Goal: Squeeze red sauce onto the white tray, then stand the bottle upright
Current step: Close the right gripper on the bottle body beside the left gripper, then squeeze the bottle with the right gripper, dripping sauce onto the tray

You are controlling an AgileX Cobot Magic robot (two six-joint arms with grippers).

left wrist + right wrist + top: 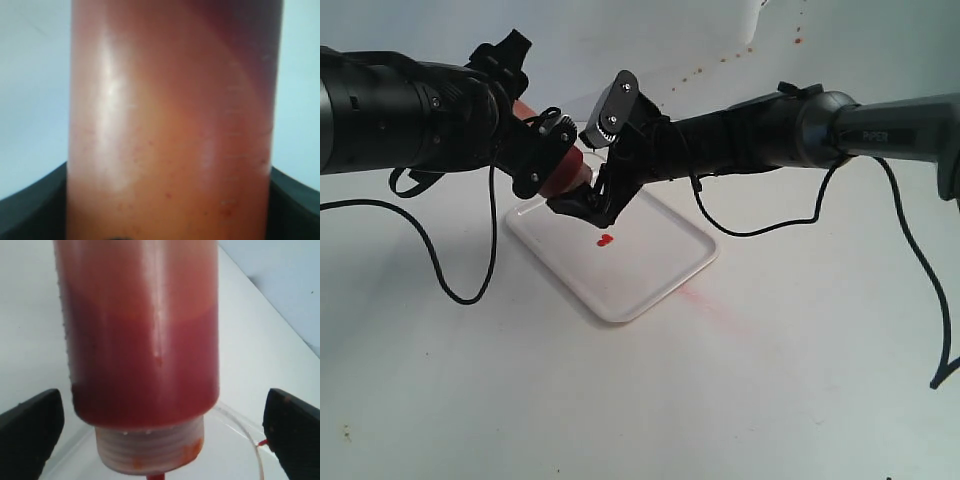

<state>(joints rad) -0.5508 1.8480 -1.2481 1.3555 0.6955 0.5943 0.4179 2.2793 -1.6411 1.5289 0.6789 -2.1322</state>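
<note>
The bottle point(558, 181), red-orange and translucent, hangs tilted over the white tray point(650, 275) with its pale screw cap point(582, 177) pointing down. My left gripper point(546, 158) is shut on its body. In the left wrist view the bottle point(170, 120) fills the frame, with a black finger point(35, 205) pressed against each side. My right gripper point(583, 204) stands open round the cap end. Its fingers point(30, 430) are well clear of the bottle point(145, 340) on both sides. A small blob of red sauce point(605, 241) lies on the tray. The tray's thin rim shows beside the cap.
A faint red smear point(705, 297) marks the table just off the tray's right edge. Small red spots point(720, 62) dot the surface at the back. Black cables point(470, 290) trail from both arms. A white container point(750, 20) stands at the far edge.
</note>
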